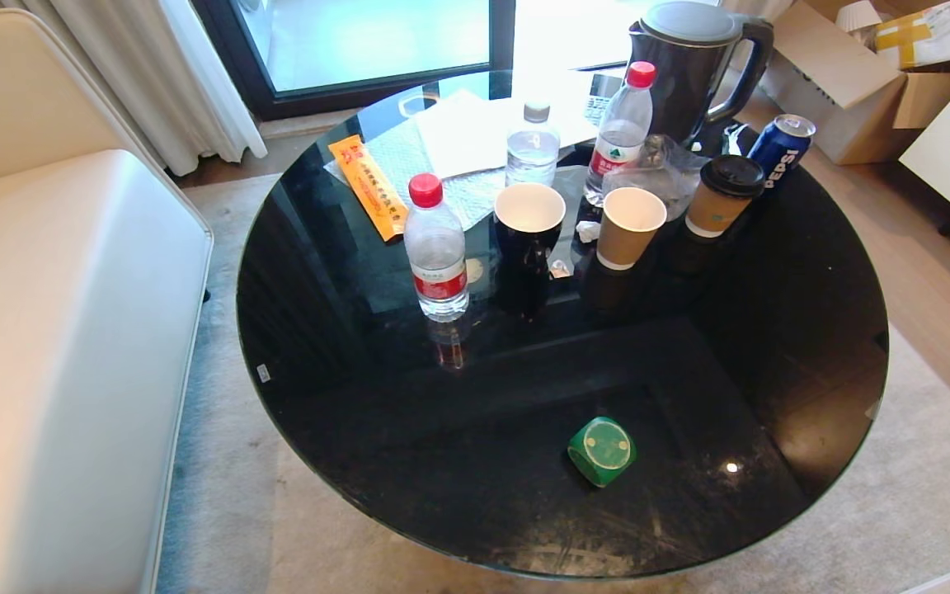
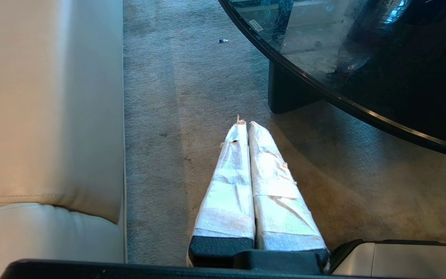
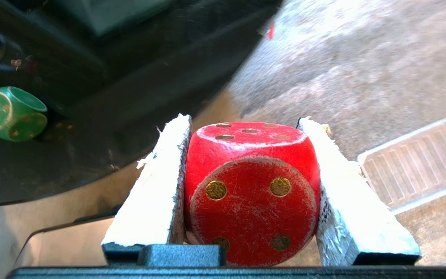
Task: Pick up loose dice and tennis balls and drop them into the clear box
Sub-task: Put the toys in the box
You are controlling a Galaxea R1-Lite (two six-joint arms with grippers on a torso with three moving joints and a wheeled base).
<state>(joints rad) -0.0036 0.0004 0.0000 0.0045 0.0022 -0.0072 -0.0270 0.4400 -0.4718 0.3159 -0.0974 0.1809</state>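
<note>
Between my right fingers (image 3: 168, 186), wrapped in rough, frayed white tape, sits the red die (image 3: 252, 193), its paint scuffed and matt with dull brassy dots. Beyond them, the bench (image 3: 130, 77) is glossy black glass, the carpet (image 3: 343, 69) coarse, the ridged clear tray (image 3: 416, 162) smooth plastic.
</note>
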